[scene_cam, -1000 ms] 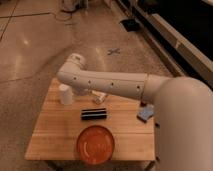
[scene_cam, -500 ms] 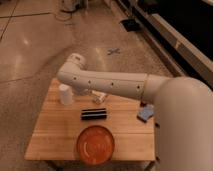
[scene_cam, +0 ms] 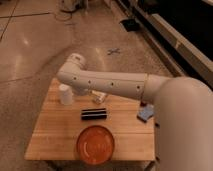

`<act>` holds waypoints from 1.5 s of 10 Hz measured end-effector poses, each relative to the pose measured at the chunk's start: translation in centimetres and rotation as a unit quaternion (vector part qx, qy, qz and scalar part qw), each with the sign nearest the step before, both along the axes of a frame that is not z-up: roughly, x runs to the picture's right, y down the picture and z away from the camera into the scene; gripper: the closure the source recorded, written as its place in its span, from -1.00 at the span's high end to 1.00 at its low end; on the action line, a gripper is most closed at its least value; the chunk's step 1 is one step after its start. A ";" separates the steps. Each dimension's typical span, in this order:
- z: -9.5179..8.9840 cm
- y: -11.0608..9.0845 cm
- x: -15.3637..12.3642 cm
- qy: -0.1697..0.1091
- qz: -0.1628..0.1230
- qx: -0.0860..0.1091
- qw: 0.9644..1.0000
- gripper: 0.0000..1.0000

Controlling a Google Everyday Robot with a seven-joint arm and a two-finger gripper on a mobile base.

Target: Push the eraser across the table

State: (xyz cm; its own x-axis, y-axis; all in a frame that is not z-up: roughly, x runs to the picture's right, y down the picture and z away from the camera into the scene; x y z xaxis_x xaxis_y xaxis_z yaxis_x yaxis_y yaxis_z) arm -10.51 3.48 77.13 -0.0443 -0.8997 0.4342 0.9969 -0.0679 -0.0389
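Note:
The eraser, a long black block with a thin pale stripe, lies crosswise in the middle of the pale-wood table. My white arm reaches in from the right over the table's far half and bends down at its elbow. The gripper hangs under the forearm, just beyond the eraser, and is mostly hidden by the arm. A clear bottle seems to lie right by it, hard to separate from the gripper.
A white cup stands at the table's far left. An orange plate sits at the near edge, in front of the eraser. A small blue piece lies at the right edge. Speckled floor surrounds the table.

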 end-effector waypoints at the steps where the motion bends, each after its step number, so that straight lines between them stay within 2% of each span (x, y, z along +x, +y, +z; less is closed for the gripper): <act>1: 0.0 0.0 0.0 0.000 0.000 0.000 1.000 0.60; 5: 0.0 0.0 0.0 0.000 0.000 0.000 1.000 0.55; 6: 0.0 0.0 -0.1 -0.001 0.001 -0.001 1.000 0.42; 8: 0.7 1.5 -1.8 -0.029 0.021 -0.026 0.999 -0.03; 9: 1.2 2.1 -2.5 -0.040 0.029 -0.035 0.998 -0.19; 12: 3.4 4.5 -3.7 -0.060 0.053 -0.067 0.995 -0.83; 13: 3.8 5.0 -3.8 -0.062 0.059 -0.074 0.994 -0.95; 15: 5.2 6.1 -4.5 -0.071 0.077 -0.090 0.990 -1.00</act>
